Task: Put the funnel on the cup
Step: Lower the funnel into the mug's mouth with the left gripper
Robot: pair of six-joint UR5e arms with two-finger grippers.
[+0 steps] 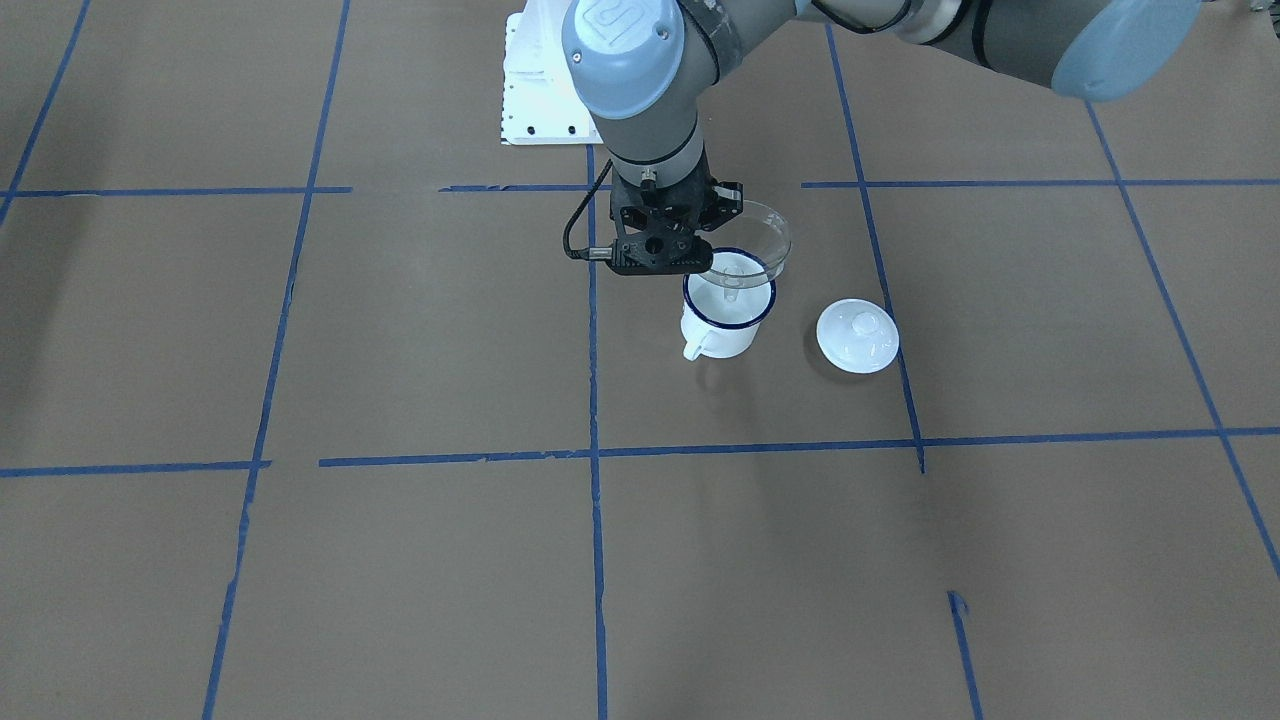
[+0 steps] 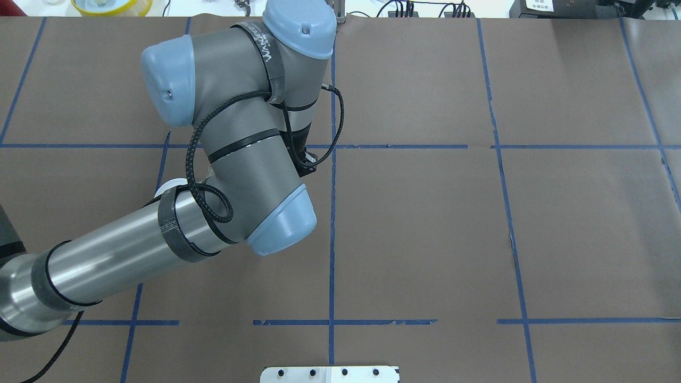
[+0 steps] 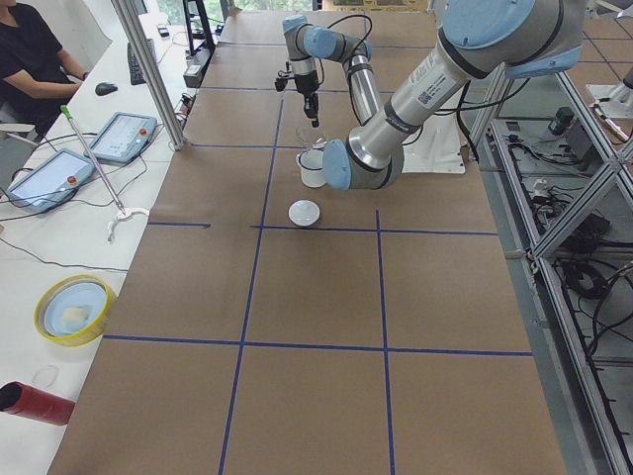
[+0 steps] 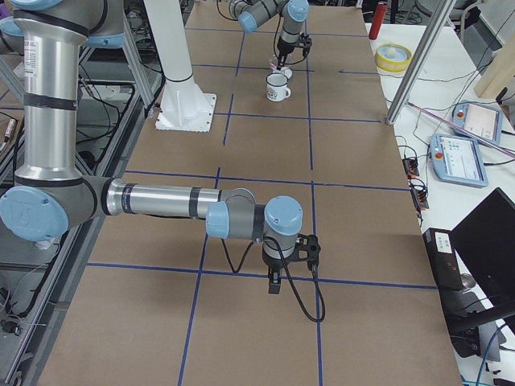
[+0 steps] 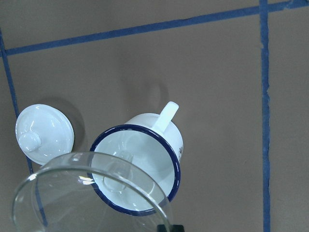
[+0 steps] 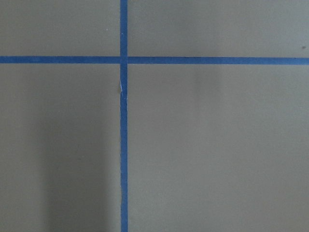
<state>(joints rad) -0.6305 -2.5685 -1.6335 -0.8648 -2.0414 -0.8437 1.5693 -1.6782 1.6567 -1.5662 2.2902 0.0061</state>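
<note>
Seen from the table's right end, the nearest thing is the right gripper. It hangs fingers-down well above the brown paper-covered table, close to a crossing of 2 blue tape lines. Its own camera shows only that cross and bare paper. No other view catches it closely, so I cannot tell whether its fingers stand apart or together.

Farther along, a white mounting plate lies on the paper with a white column rising from it.

Beyond that, the enamel mug stands upright on the paper. It is white with a dark blue rim, and its loop handle is turned toward the operators' side. A round white lid lies knob-up near the mug on the robot's left, apart from it.

Above the mug, the left gripper points down at a slant and is clamped on the rim of the clear funnel. The funnel hangs tilted over the mug's mouth with its short spout aimed into the opening. Whether spout and mug touch cannot be told. In the left wrist view, the funnel's wide rim crosses over part of the blue rim.

On the white desk beside the paper's long side sits 1 yellow bowl.
</note>
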